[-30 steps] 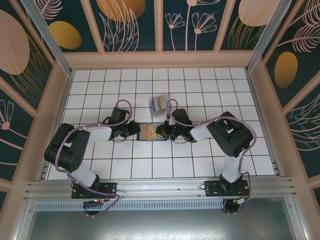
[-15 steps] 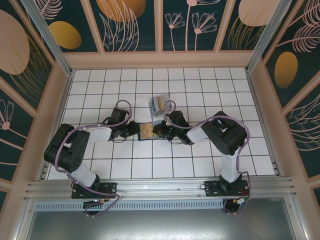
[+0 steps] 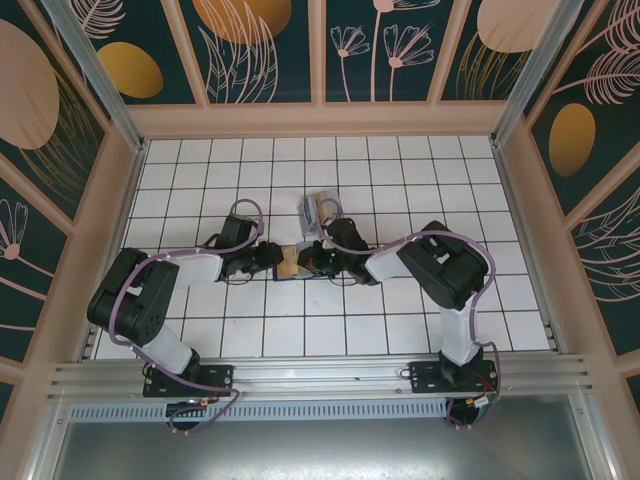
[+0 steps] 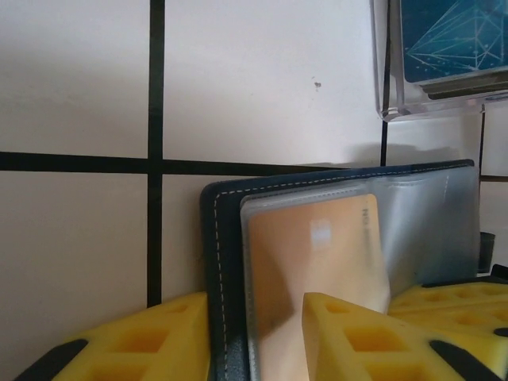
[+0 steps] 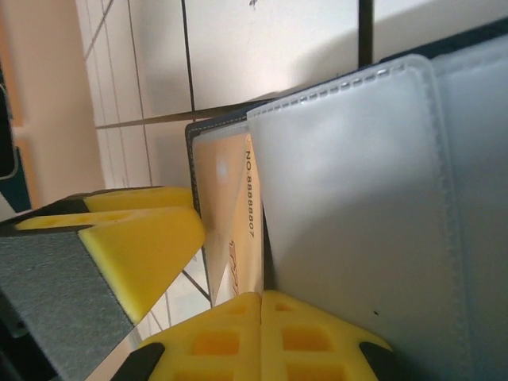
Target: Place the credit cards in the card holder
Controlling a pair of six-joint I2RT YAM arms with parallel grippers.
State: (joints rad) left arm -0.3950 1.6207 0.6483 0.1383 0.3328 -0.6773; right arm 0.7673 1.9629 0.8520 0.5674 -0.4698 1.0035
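Note:
The dark blue wallet (image 3: 292, 273) lies between both grippers, and the tan-gold card (image 4: 317, 254) sits in its clear sleeve. My left gripper (image 4: 256, 333) is partly open at the wallet's left edge (image 4: 222, 262), one finger over the sleeve. My right gripper (image 5: 262, 298) is shut, its fingertips meeting on the lower edge of a clear sleeve page (image 5: 357, 198), with the tan-gold card (image 5: 234, 222) just to the left. The clear card holder (image 3: 318, 211) stands behind the wallet, apart from it. A blue card (image 4: 452, 40) stands in the card holder (image 4: 381, 87).
White tiled floor (image 3: 400, 180) runs out to dark, plant-patterned walls on three sides. A metal rail (image 3: 320, 375) crosses the near edge by the arm bases. The left gripper's yellow finger (image 5: 135, 238) sits close beside the wallet cover in the right wrist view.
My right gripper has moved left across the wallet, drawing the sleeve pages over, so the wallet looks narrower from above. The left arm has stayed still.

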